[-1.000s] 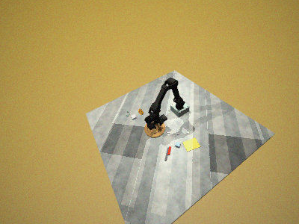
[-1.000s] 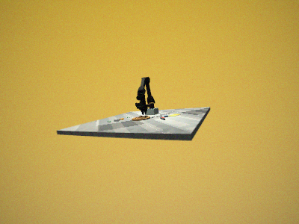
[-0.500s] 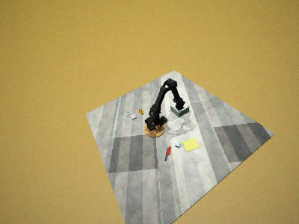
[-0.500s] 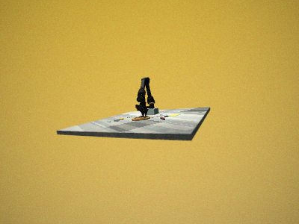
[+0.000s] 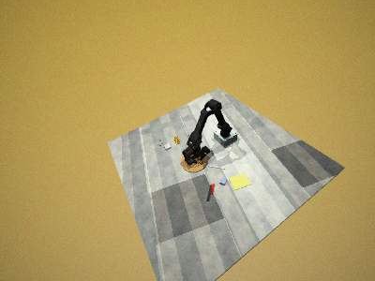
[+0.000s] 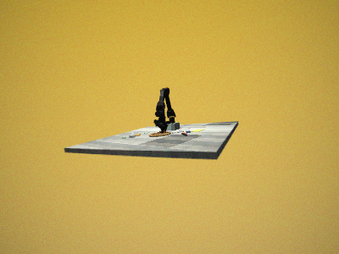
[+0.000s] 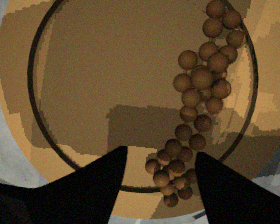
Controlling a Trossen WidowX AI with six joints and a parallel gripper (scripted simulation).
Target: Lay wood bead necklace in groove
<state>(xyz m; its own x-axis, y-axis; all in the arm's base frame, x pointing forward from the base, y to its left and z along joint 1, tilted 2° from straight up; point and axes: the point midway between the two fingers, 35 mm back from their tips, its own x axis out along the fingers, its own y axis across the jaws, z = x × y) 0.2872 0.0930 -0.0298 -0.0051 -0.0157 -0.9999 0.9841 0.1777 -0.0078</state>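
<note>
- Gripper (image 5: pixel 194 161) (image 6: pixel 163 130) (image 7: pixel 161 155): fingers apart, low over the round bead board (image 5: pixel 193 168) (image 6: pixel 155 135) (image 7: pixel 75 65); no firm grip visible.
- Wood bead necklace (image 7: pixel 202 78): bunched on the board, near tail between/just ahead of the fingertips, crossing the dark ring, presumably the groove (image 7: pixel 31 75).
- Handling guess: light, limp, tough; round beads may roll or squirt out.
- Take hold at the near tail, across a bead or two, gentle squeeze.
- Middle: doubled clump, poor grip, likely drags as one.
- Far end: by the ring's far side; would trail, needs spreading around the ring.
</note>
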